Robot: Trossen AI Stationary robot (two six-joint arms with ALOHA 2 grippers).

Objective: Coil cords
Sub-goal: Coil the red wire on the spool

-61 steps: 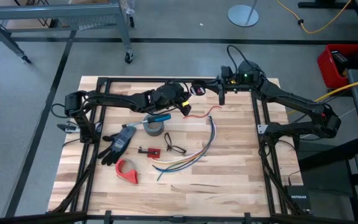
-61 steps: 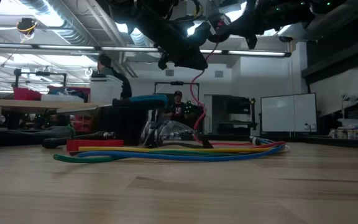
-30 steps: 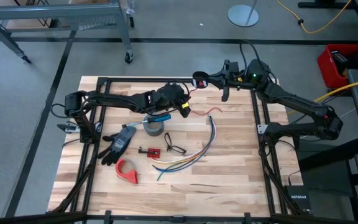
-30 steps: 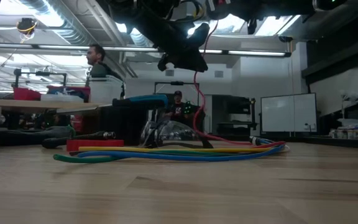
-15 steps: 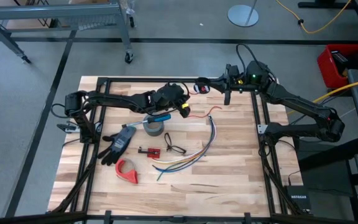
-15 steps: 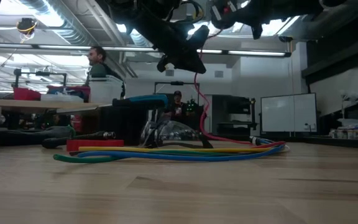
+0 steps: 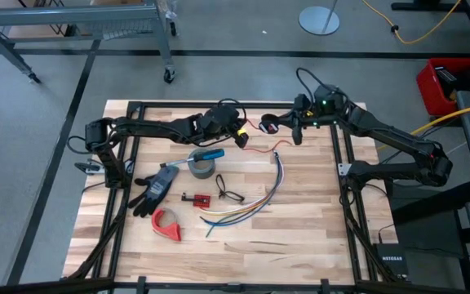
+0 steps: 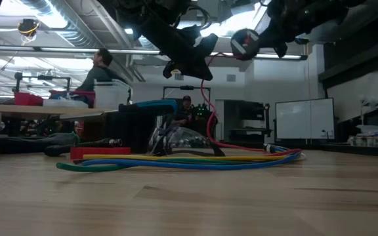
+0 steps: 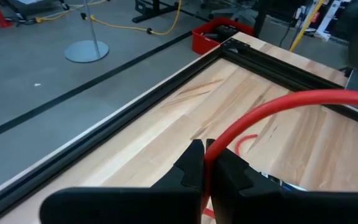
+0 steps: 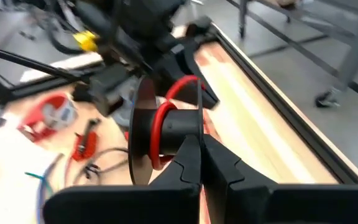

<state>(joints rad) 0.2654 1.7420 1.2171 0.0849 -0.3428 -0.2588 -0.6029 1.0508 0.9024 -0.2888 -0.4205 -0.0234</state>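
1. Right wrist view: right gripper (image 10: 199, 144) clenched on a black spool (image 10: 157, 130) with red wire (image 10: 161, 121) wound on its hub.
2. Left gripper (image 9: 205, 163) pinches the same wire; it arcs away toward the spool.
3. High view: both grippers raised over the table's (image 7: 300, 237) far edge, near each other; the wire's loose tail (image 7: 261, 150) lies below, beside the multicoloured bundle (image 7: 255, 204).
4. Judgement: wire light, limp, springy, likely to slip or unwind; grip near the spool and keep tension.

The right pincer (image 7: 277, 124) has swung its black spool (image 7: 268, 126) down and slightly away from the left pincer (image 7: 241, 135).
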